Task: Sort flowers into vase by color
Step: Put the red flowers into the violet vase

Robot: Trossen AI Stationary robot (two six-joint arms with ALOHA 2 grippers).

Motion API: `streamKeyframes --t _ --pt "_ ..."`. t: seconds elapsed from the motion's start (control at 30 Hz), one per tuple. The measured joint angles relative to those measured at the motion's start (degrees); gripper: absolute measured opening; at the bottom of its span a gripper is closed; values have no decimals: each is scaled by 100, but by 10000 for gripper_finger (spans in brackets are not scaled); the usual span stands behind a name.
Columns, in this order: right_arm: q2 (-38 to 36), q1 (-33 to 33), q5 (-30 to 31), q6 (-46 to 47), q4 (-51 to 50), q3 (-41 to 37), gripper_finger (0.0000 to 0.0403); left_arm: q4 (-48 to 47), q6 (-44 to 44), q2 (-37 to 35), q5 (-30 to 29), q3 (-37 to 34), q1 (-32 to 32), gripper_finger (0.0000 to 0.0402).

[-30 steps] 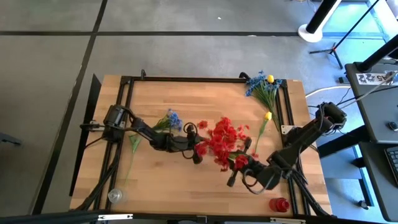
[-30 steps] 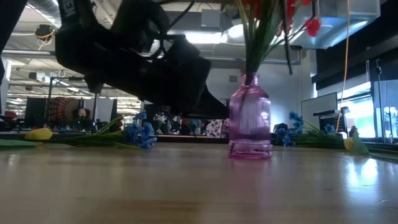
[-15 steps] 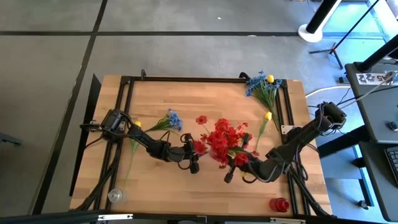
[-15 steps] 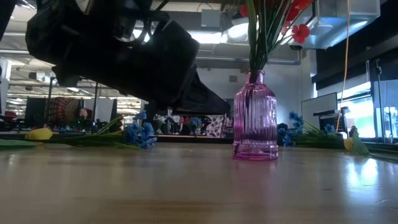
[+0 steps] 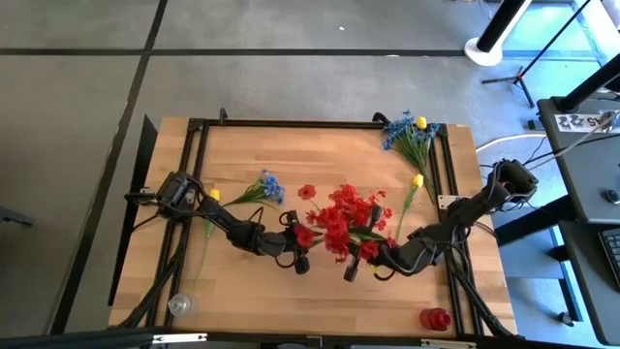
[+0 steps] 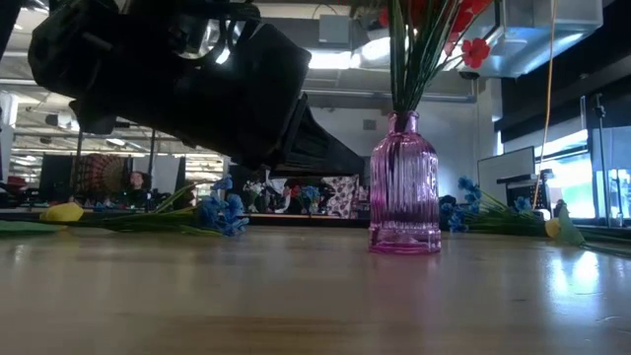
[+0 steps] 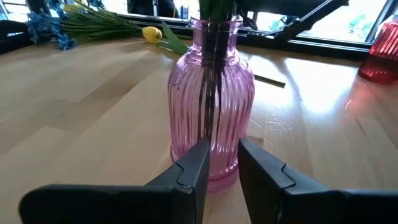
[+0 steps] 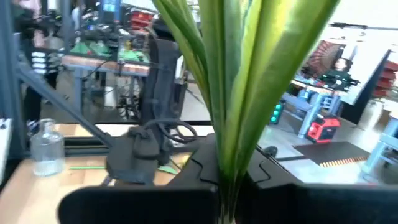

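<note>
A pink ribbed glass vase [image 6: 404, 187] stands on the table and holds a bunch of red flowers [image 5: 341, 221] on green stems. In the high view the blossoms hide it. My left gripper [image 7: 222, 163] is low at the vase's left side, its fingers a narrow gap apart right before the vase's [image 7: 211, 93] wall. My right gripper [image 5: 356, 269] is at the near right side of the red bunch, shut on green stems. A blue sprig [image 5: 263, 186] lies flat to the left, and a blue and yellow bunch [image 5: 411, 134] lies at the far right corner. My left gripper points nearly level at the vase's middle from the table's left; I cannot tell whether its fingertips touch the glass. My right gripper pinches a bundle of green stems and long leaves [image 8: 229, 168] between its two fingers. It comes from the near right, and the stems stand upright out of the gap.
A clear small bottle [image 5: 179, 305] stands at the near left corner and a red vase [image 5: 435, 317] at the near right. A yellow flower [image 5: 417, 181] and a loose green stem [image 5: 206, 231] lie on the wood. Black rails run along the left and right sides.
The vase with the red bunch has slid a little toward the near edge, and the blossoms have shifted left. My left gripper has drawn toward the near edge and stayed low beside the vase. My right gripper has moved left and toward the far edge, still shut on the stems.
</note>
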Motion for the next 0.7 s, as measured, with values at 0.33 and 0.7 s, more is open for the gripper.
streamKeyframes --t 0.33,0.7 --pt "-9 -18 476 586 803 -598 7 -7 2 0 -11 0 15 80" --pt "0 -179 624 1591 274 -914 9 119 2 -2 -114 0 54 80"
